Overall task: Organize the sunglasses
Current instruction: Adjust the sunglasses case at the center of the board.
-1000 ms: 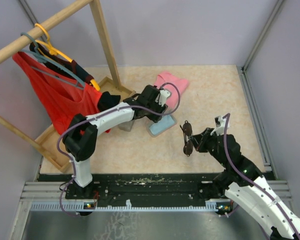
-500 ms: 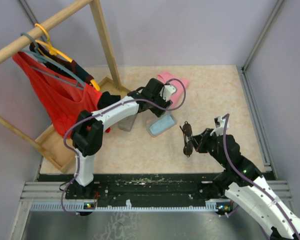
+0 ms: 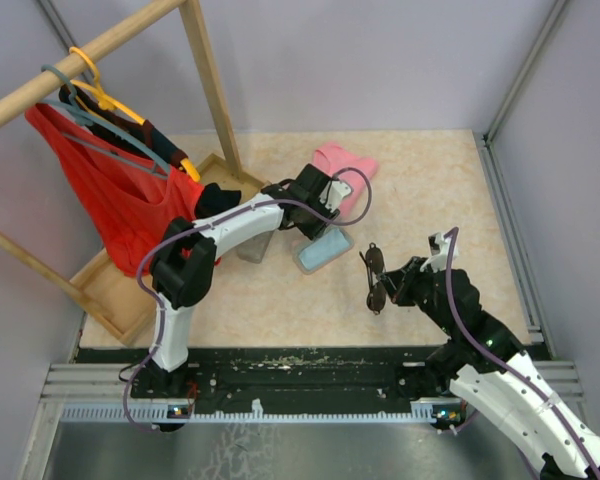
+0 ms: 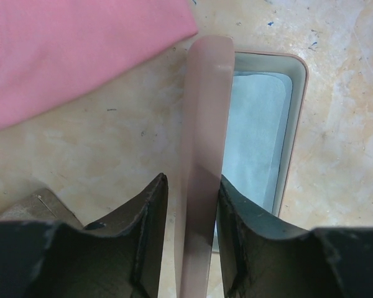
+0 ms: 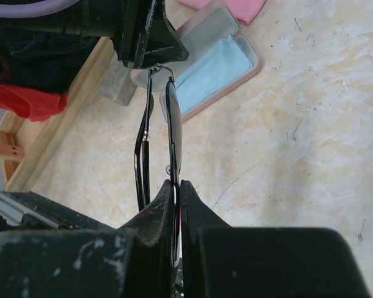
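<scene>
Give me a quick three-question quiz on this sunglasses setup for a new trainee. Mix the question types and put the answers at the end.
1. True or false: the right gripper is shut on the sunglasses and holds them clear of the table.
2. Pick one: what lies inside the open pink case? A, a light-blue cloth. B, a second pair of glasses. C, nothing at all.
3. Fill in the blank: the left gripper has one finger on each side of the case's raised ____.

Key: 1 true; 2 A; 3 lid.
</scene>
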